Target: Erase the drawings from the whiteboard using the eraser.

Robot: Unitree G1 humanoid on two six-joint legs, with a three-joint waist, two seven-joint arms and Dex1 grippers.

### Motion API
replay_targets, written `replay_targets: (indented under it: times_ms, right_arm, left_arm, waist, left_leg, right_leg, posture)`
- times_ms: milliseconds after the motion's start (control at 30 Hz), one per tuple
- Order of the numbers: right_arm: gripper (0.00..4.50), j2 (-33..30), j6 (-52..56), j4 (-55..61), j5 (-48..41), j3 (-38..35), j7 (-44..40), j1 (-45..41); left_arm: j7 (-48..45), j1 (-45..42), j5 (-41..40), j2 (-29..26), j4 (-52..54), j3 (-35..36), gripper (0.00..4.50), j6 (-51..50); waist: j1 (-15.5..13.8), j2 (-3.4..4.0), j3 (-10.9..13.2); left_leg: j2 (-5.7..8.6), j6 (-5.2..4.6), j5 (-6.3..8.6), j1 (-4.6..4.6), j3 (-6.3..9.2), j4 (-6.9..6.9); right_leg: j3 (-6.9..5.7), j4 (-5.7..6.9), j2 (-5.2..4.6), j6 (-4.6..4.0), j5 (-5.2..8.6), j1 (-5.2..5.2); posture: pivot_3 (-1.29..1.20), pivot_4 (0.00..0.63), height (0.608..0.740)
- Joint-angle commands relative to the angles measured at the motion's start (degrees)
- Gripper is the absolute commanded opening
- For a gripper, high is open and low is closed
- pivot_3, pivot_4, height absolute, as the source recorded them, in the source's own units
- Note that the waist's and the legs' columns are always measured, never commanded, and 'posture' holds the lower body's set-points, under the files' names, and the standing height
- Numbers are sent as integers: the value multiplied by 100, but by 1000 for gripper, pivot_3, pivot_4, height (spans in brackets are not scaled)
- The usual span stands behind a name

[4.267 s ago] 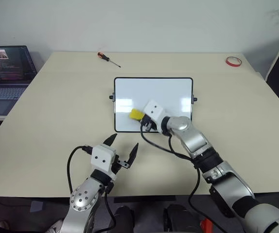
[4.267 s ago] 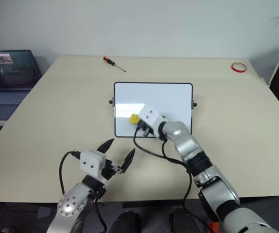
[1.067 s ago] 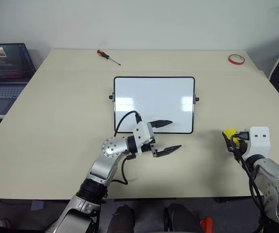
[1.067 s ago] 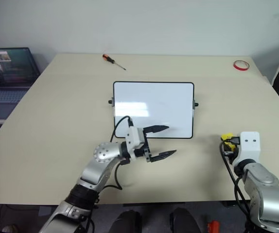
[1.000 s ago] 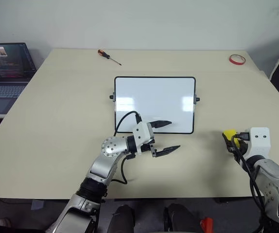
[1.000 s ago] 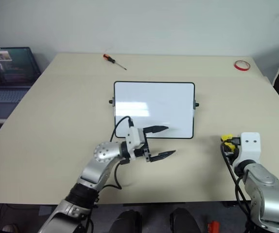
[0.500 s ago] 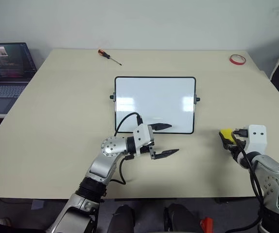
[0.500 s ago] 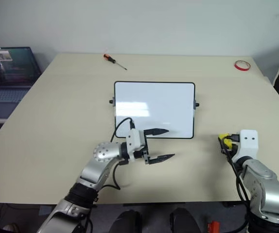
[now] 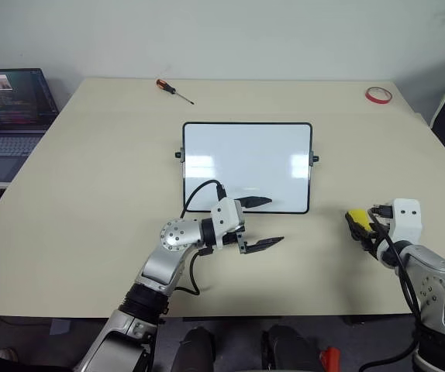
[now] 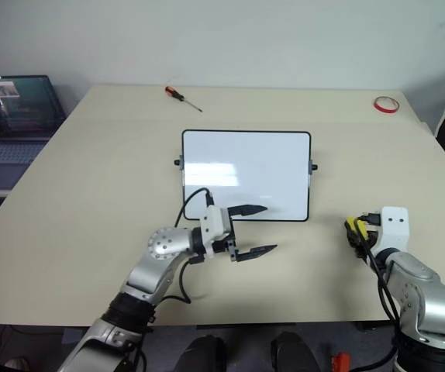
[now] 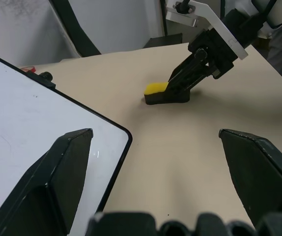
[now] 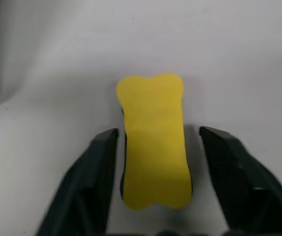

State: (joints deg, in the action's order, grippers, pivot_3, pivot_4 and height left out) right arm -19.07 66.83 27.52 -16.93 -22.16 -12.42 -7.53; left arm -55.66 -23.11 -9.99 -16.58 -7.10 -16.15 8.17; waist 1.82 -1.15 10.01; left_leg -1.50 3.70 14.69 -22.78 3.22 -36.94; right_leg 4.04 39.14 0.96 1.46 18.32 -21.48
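The whiteboard (image 9: 246, 167) lies flat mid-table, black-framed. The drawings are out of view; the board's face looks plain white. My left gripper (image 9: 273, 221) hovers open and level at the board's near edge, pointing right, one finger over the frame. The eraser (image 9: 356, 215), a yellow block with a black base, lies on the table right of the board. My right gripper (image 12: 158, 132) stands open around the eraser (image 12: 153, 142), a finger on each long side, with a gap showing on one side. The left wrist view shows the eraser (image 11: 163, 93) resting on the tabletop under the right gripper (image 11: 180, 86).
An orange-handled screwdriver (image 9: 173, 90) lies at the far left of the beige table (image 9: 91, 201). A red tape ring (image 9: 374, 94) sits at the far right corner. An open laptop (image 9: 9, 108) stands on a separate surface to the left.
My right gripper was shut on the eraser and has now opened; the eraser rests on the table between its fingers. The left arm has moved to the board's near edge.
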Motion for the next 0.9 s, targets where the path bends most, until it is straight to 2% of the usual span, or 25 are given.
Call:
replay_targets:
  times_ms: [33, 67, 100, 367, 500, 600, 700, 900]
  right_arm:
    - [4030, -86, -19, 84, -61, -116, 34, -78]
    - [4438, -78, -24, 92, -66, -136, 54, -85]
    - [4477, -71, -30, 104, -72, -154, 70, -93]
    - [4477, 134, 116, 566, -185, -472, 315, -154]
    - [4477, 265, -15, 1193, -242, -581, 381, 39]
    - [4477, 507, -167, 1637, -348, -654, 436, 254]
    - [4477, 759, -668, 2025, -432, -594, 341, 608]
    - [4477, 992, -2827, 2188, 10, -46, -94, 2081]
  left_arm:
    - [17, -80, 19, 3, 76, 36, 4500, 124]
    - [15, -88, 20, 2, 65, 38, 4500, 128]
    - [12, -99, 22, 1, 49, 41, 4500, 132]
    - [81, -23, -103, -71, 271, 179, 4500, -57]
    - [660, 266, -698, -56, 1114, 715, 4500, -1000]
    - [1140, 566, -853, -154, 1874, 1016, 4500, -1603]
    - [1779, 1009, -814, -112, 2494, 1298, 4500, -1980]
    - [3132, 2355, -122, 202, 2988, 1695, 4500, -1755]
  waist:
    - [0, 0, 0]
    - [0, 0, 0]
    - [0, 0, 0]
    - [0, 1, -1]
    - [14, 4, -2]
    - [5, 5, -3]
    - [3, 8, -5]
    - [3, 13, -12]
  left_leg:
    - [0, 0, 0, 0, 0, 0]
    - [0, 0, 0, 0, -1, 0]
    - [0, 0, 0, 1, -1, 0]
    - [-1, 0, 0, 0, 0, 0]
    - [-9, 0, 0, -1, 0, 0]
    - [-16, 0, 0, -3, 11, 0]
    - [-16, 0, 0, -2, 10, -1]
    - [-17, 0, 0, 3, 13, 1]
  right_leg:
    - [0, 0, 0, 0, 0, 0]
    - [0, 0, 0, 0, 0, 0]
    - [0, 0, 0, 0, 0, 0]
    - [0, 1, 0, 0, 0, 0]
    - [2, 5, 0, 0, 0, -4]
    - [3, 4, -2, 0, 0, -1]
    - [3, 2, -6, 1, 1, 1]
    - [3, -2, -13, 3, 2, 5]
  posture:
    - [0, 150, 740]
    - [0, 150, 740]
    - [0, 150, 740]
    - [0, 150, 740]
    - [0, 150, 740]
    - [0, 150, 740]
    - [0, 150, 740]
    - [0, 150, 740]
